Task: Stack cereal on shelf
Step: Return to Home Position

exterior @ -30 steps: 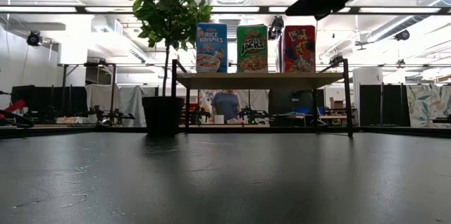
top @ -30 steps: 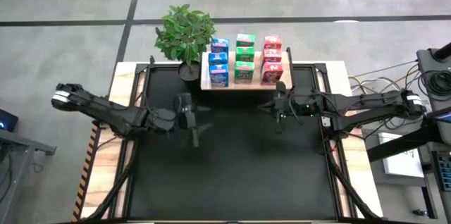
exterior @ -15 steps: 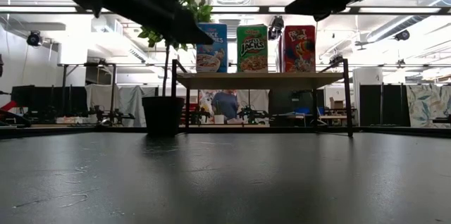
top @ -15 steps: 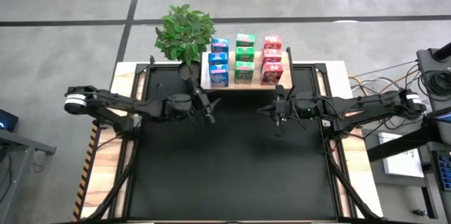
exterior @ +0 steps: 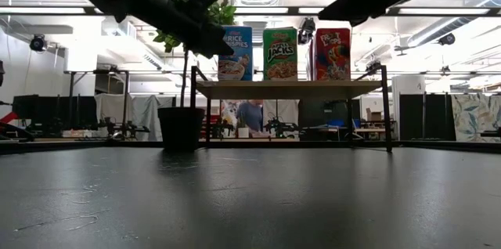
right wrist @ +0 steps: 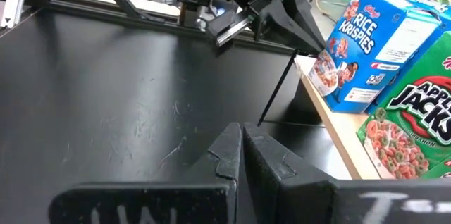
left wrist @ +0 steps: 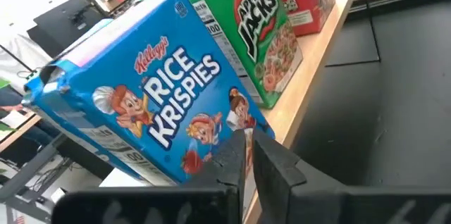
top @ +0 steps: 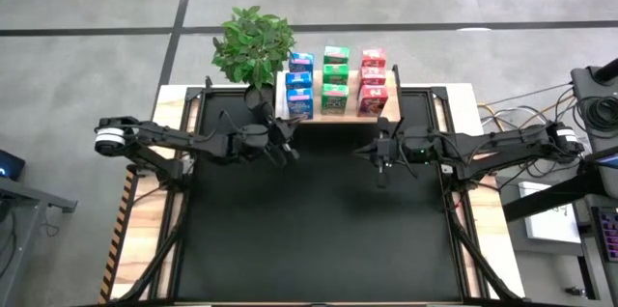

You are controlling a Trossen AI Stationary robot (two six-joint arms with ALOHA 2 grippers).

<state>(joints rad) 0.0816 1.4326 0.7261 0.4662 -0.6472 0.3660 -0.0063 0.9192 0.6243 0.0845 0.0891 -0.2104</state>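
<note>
- Nine cereal boxes (top: 335,76) stand upright on the shelf (top: 352,116) at the far edge of the table (top: 319,239).
- Three rows run front to back. The blue boxes (top: 299,82) are on the side next to the plant (top: 253,44), the green boxes (top: 335,100) are in the middle, and the red boxes (top: 374,79) are on the other side.
- From table height only the front box of each row shows. Blue (exterior: 234,53), green (exterior: 279,54) and red (exterior: 333,54) stand side by side on the plank (exterior: 290,88), with printed faces toward the table.
- The left gripper (top: 283,149) hangs above the table just in front of the shelf's plant-side corner. Its wrist view shows the jaws pressed together on nothing (left wrist: 246,136). The front blue box (left wrist: 162,111) is close ahead of them but not touching.
- The right gripper (top: 380,164) hovers over the table near the shelf's front edge on the red side, apart from the boxes. Its jaws are also together and hold nothing (right wrist: 242,131).
- The plant's dark pot (exterior: 181,128) sits on the table beside the shelf's leg.
- A person (exterior: 252,116) in a blue top shows in the room behind, framed under the shelf.
</note>
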